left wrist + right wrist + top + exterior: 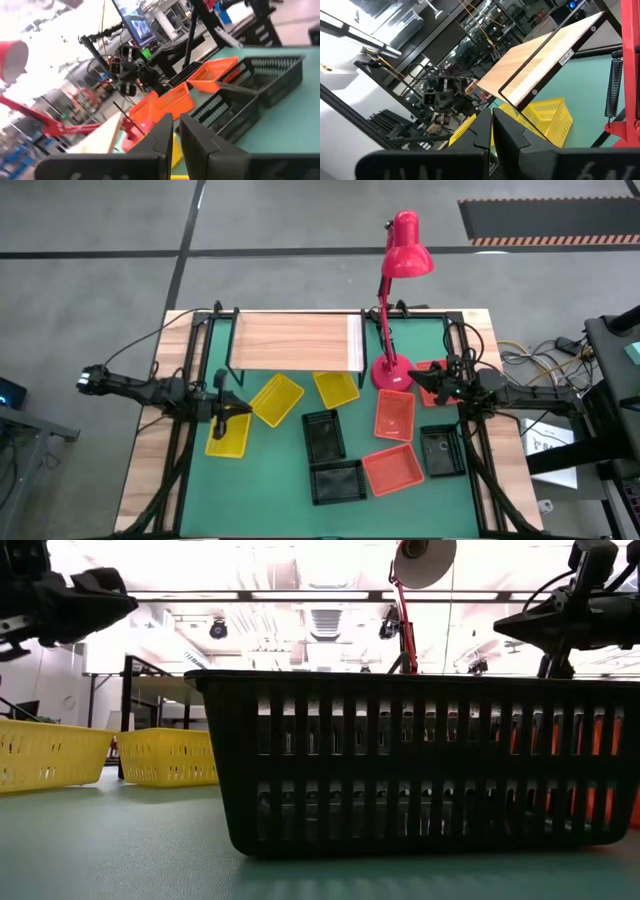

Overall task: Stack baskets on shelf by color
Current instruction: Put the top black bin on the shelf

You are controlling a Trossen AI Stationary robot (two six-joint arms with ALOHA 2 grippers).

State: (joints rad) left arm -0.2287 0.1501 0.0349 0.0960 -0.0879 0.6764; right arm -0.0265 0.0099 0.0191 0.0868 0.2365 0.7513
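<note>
- Baskets are lying loose on the table; the shelf [295,340] is bare.
- Left claw [232,411], pinched nearly shut and holding nothing, is hanging over a yellow basket [228,435].
- Right claw [425,379], shut and holding nothing, is waiting beside an orange-red basket [394,414].
- Left claw should be opening wide, then dropping over the rim just below it.

The tabletop [290,480] is green with pale wooden edges. At its twelve o'clock side stands the shelf [295,338], a light-wood board on a thin black frame. Three yellow mesh baskets lie toward nine o'clock: one [228,435] at the far left, one [276,399] beside it, one [336,388] nearer the middle. Three black baskets [323,434] [337,481] [441,451] sit toward six and four o'clock. The orange-red baskets [394,414] [393,469] lie toward three o'clock, with a third [430,383] there too. The desk lamp [403,258] is bright red. Both arms are dark.
</note>
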